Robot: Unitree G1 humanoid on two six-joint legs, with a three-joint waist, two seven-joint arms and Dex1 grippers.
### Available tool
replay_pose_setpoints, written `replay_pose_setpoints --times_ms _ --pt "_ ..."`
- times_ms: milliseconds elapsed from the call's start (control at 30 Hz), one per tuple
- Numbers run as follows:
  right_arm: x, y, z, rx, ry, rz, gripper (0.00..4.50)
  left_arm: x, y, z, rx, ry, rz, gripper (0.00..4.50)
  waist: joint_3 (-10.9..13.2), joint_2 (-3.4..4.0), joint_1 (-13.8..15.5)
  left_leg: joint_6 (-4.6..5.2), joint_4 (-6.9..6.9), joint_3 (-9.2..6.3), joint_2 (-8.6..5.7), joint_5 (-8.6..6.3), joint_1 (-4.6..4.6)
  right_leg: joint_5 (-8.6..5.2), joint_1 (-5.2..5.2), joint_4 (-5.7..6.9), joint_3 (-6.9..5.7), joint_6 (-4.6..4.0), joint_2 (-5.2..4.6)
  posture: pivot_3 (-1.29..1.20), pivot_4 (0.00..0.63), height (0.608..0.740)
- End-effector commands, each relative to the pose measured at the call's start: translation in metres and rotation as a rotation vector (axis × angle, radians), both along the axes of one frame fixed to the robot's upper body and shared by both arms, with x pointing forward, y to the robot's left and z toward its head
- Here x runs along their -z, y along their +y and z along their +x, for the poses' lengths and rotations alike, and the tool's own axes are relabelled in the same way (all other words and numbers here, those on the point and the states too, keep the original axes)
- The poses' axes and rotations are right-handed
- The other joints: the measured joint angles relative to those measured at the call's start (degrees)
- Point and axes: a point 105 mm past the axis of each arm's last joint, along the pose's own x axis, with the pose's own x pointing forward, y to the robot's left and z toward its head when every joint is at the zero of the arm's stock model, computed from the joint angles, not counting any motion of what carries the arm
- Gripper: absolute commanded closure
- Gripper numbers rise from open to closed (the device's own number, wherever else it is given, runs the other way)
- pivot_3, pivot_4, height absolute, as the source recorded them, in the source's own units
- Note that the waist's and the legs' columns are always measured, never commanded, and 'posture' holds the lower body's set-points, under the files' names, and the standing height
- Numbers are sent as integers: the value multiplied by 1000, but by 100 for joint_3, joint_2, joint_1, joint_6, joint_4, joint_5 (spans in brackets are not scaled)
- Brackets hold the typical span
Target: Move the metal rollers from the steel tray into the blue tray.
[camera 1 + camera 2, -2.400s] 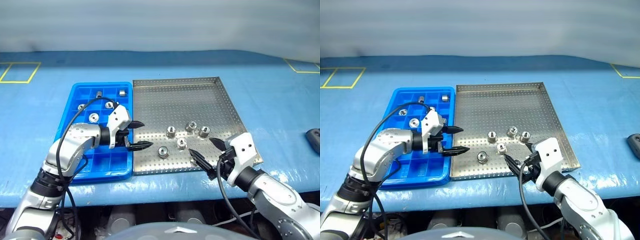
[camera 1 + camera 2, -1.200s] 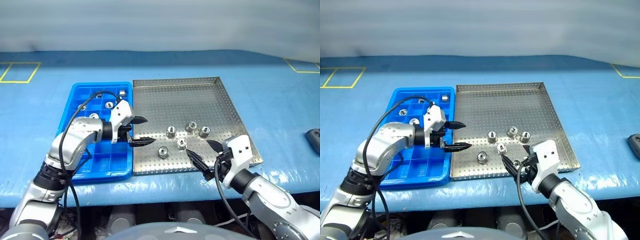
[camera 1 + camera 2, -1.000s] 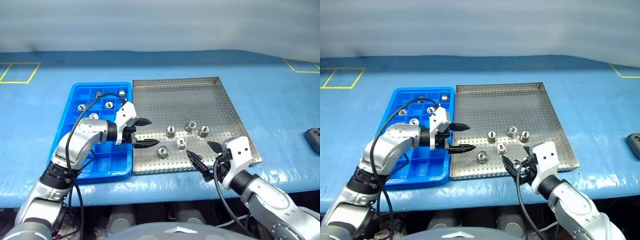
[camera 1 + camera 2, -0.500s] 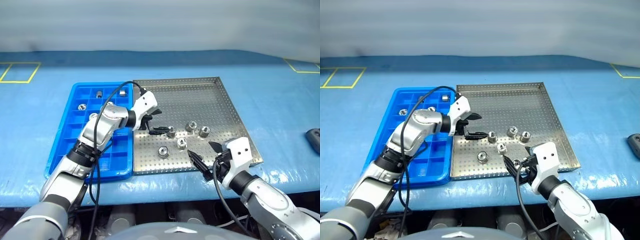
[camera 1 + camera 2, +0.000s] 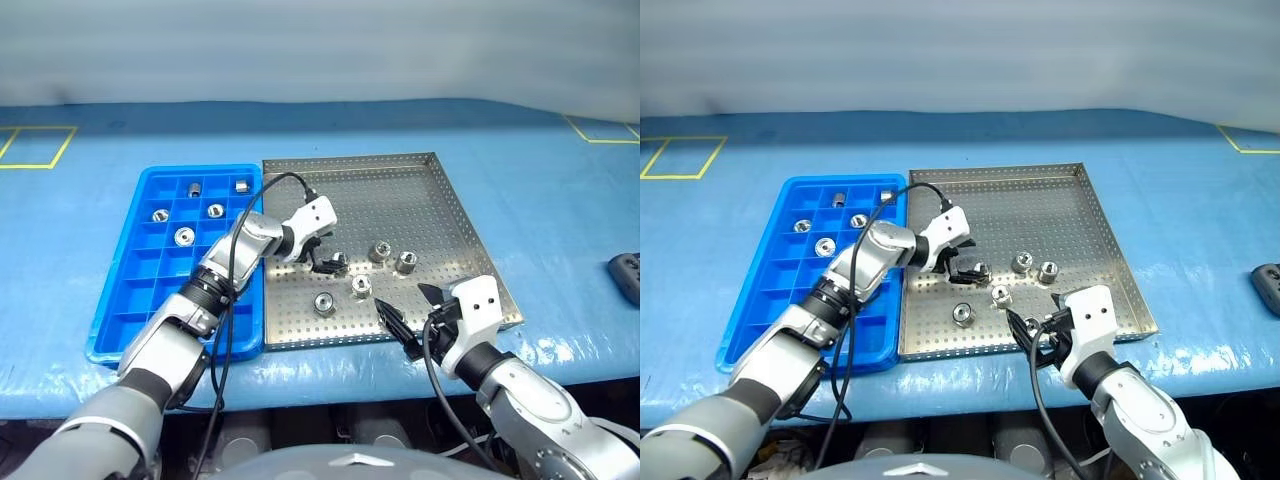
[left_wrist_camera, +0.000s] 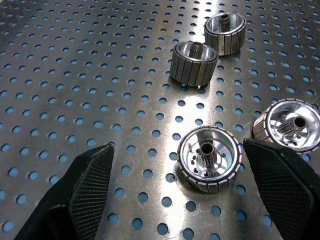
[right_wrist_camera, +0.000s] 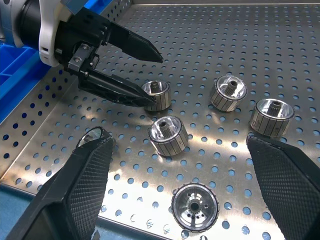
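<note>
Steel tray [image 5: 400, 190]: perforated floor, low rim, on the blue table cover [image 5: 560, 210], its left edge touching the blue tray [image 5: 130, 290].

Metal rollers on the steel tray: six in the head views, clustered in the near half. One [image 5: 339, 262] lies between the left gripper's fingers; two [image 5: 380, 250] [image 5: 406, 262] sit to its right; one [image 5: 361, 286] and one [image 5: 324, 303] lie nearer the front rim. One more [image 7: 194, 206] lies close to the right gripper.

Rollers in the blue tray: five [image 5: 184, 236], each in its own compartment, all in the far half.

Left gripper [image 5: 327, 256]: fingers spread wide, one on either side of the roller; contact cannot be judged, apparently not yet closed on it.

Right gripper [image 5: 408, 318]: fingers wide apart, empty, above the tray's near right corner.

Dark object [image 5: 625, 275] at the far right edge of the table, too cropped to identify.
</note>
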Motion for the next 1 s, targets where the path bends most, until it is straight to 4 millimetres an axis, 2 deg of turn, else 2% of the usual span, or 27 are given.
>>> replay_pose_setpoints --times_ms 33,267,400,533,567,600,700,800,900,1000 --pt "-9 2 1 0 -47 8 11 -8 -12 5 44 -53 2 0 0 0 3 0 0 0 0 0 -1 0 0 0 0 0 0 -74 150 740" --pt "-12 2 2 4 -63 20 11 0 -24 -2 124 -21 2 0 0 0 -14 1 0 -1 0 -1 -2 1 0 -1 0 1 0 -88 150 740" --pt "-13 2 2 8 -65 20 0 4 -22 -5 155 -16 34 1220 0 0 -48 1 0 0 0 -1 -2 1 0 0 1 2 0 -91 150 740" --pt "-13 1 2 15 -66 21 0 5 -10 -6 182 -38 85 2517 -1 0 -55 1 0 -1 1 -1 -2 1 0 0 1 2 2 -86 150 740" --pt "-13 0 3 16 -65 21 0 3 -8 -5 183 -42 85 2761 -1 0 -58 1 0 -1 1 -1 -1 1 0 0 1 1 2 -86 150 740" --pt "-13 0 3 15 -65 22 0 1 -7 -5 179 -46 76 2775 -1 0 -58 1 -1 0 1 -1 -1 1 0 0 2 2 2 -86 150 740" --pt "-13 2 4 6 -66 24 0 -17 0 -3 151 -60 6 2775 0 0 -54 1 0 0 2 0 0 1 0 2 2 1 2 -57 150 740" --pt "-13 5 7 -15 -69 26 0 -44 11 1 76 -97 -97 2775 0 0 -41 1 0 -1 3 0 -4 1 -3 2 1 1 2 -35 150 740" --pt "-16 13 11 -63 -81 31 0 -72 30 6 -52 -150 -209 2775 1 0 -47 1 -1 -4 4 -1 -2 2 -3 3 4 2 1 0 150 740" --pt "-19 27 17 -137 -101 23 0 -93 59 7 -228 -234 -271 2775 0 1 -34 0 -2 -15 6 0 2 2 -1 7 4 2 3 50 150 740"
